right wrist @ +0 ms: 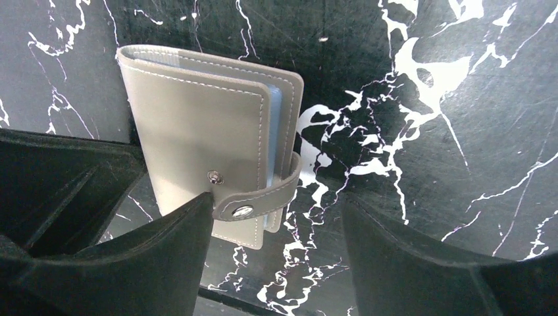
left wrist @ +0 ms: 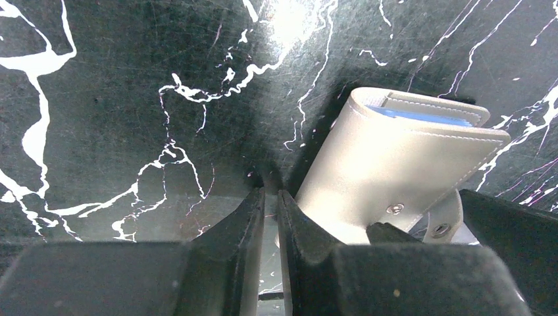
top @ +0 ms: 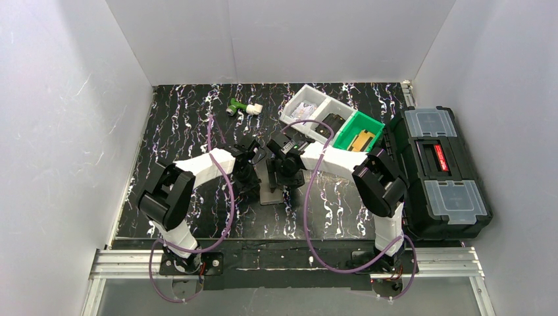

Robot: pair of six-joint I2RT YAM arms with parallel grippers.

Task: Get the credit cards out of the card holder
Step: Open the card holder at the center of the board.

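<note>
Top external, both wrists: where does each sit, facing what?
Top external: above, behind the bases, looking down at the table; left arm, right arm show.
Left wrist: on left arm, looking down; left fingers near-shut, card holder beside them.
Right wrist: on right arm, looking down; strap between open right fingers.
Shared: the card holder.

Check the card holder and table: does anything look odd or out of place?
The strap of the card holder is unfastened: its snap button lies beside the stud, not on it. Nothing else looks damaged or spilled.
</note>
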